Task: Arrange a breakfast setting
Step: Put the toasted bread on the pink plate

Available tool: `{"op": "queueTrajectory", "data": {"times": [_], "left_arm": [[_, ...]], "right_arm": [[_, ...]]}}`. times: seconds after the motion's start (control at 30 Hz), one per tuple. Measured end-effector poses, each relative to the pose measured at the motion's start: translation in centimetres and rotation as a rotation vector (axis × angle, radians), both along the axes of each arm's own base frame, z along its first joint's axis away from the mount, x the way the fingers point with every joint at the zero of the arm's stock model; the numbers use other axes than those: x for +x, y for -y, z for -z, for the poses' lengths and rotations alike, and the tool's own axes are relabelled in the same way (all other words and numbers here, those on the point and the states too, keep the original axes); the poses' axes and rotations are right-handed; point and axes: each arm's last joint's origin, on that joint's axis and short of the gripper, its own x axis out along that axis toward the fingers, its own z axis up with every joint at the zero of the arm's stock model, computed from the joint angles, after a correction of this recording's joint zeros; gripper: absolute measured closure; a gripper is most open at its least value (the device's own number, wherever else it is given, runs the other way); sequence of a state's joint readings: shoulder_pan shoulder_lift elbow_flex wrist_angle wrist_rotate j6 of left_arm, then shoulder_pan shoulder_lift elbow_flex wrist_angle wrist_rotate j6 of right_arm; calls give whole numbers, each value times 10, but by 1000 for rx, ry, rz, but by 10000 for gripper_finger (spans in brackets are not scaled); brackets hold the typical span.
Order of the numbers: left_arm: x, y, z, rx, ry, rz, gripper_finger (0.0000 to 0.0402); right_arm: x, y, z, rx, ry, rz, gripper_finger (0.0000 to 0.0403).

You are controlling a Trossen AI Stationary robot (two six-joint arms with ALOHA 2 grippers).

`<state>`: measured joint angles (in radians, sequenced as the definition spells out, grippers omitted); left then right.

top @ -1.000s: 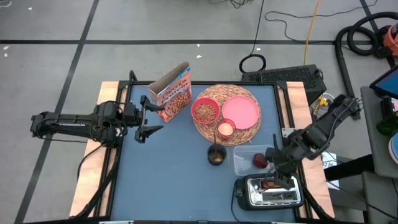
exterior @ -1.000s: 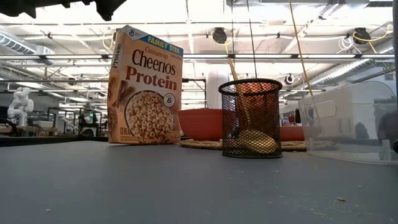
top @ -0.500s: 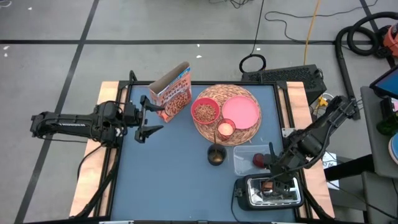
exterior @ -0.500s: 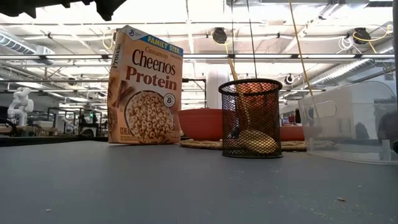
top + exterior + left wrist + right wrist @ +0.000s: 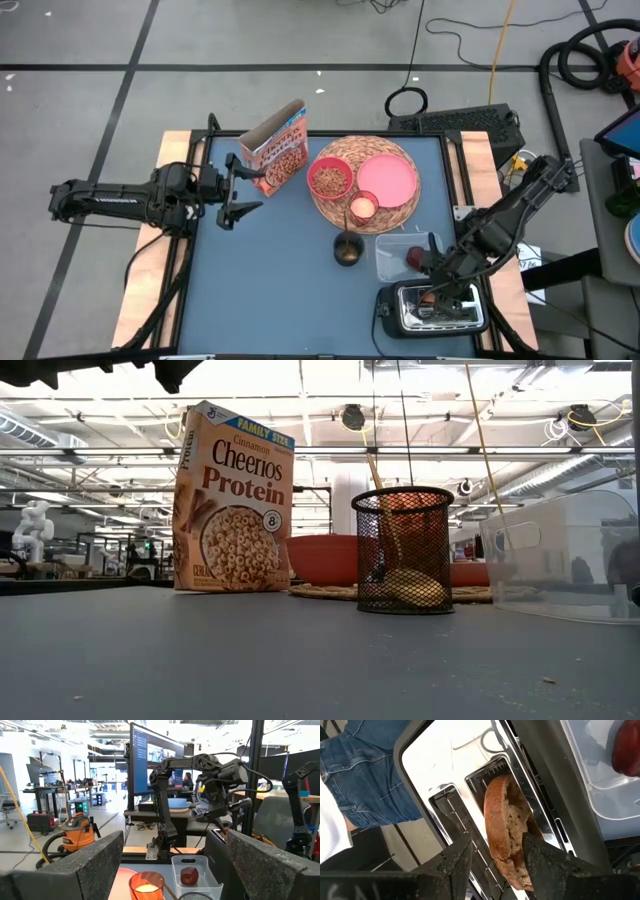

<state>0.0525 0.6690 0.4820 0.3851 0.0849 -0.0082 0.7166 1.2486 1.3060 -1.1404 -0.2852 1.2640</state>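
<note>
The browned round bread (image 5: 506,827) stands on edge in a slot of the silver toaster (image 5: 432,310) at the near right. My right gripper (image 5: 496,865) is open just above it, one finger on each side of the bread. On the wicker mat (image 5: 392,150) sit the pink bowl (image 5: 330,178), the pink plate (image 5: 387,178) and the small cup (image 5: 362,208). The cereal box (image 5: 275,150) stands upright left of the mat. The dark red fruit (image 5: 415,258) lies in the clear tub (image 5: 392,262). The spoon (image 5: 375,470) stands in a black mesh holder (image 5: 347,249). My left gripper (image 5: 235,186) is open by the box. My right gripper points down over the toaster slot and straddles the bread's top edge (image 5: 495,805) across its thickness. A gap shows between one finger (image 5: 455,865) and the crust. The other finger (image 5: 545,862) overlaps the bread's cut face; I cannot tell whether it touches.
A person in jeans (image 5: 375,775) stands close beside the toaster, off the table's near right. The tub lies between the toaster and the mat. Bare blue tabletop (image 5: 270,290) lies at the near left.
My right gripper has gone down and toward the table's near edge, onto the toaster's slot, and its fingers now stand around the bread. The bread and everything else have stayed where they were.
</note>
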Motion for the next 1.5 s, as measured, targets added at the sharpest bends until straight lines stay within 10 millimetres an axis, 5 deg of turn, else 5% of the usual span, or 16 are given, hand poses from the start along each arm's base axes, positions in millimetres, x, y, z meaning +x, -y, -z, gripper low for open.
{"op": "queueTrajectory", "data": {"times": [0.43, 1.0, 1.5], "left_arm": [[0, 0, 0, 0, 0, 0, 43], [0, 0, 0, 0, 0, 0, 43], [0, 0, 0, 0, 0, 0, 43]], "right_arm": [[7, -6, 9, -27, -23, -26, 241], [7, -6, 9, -24, -24, -28, 361], [2, -2, 2, 3, -12, 1, 371]]}}
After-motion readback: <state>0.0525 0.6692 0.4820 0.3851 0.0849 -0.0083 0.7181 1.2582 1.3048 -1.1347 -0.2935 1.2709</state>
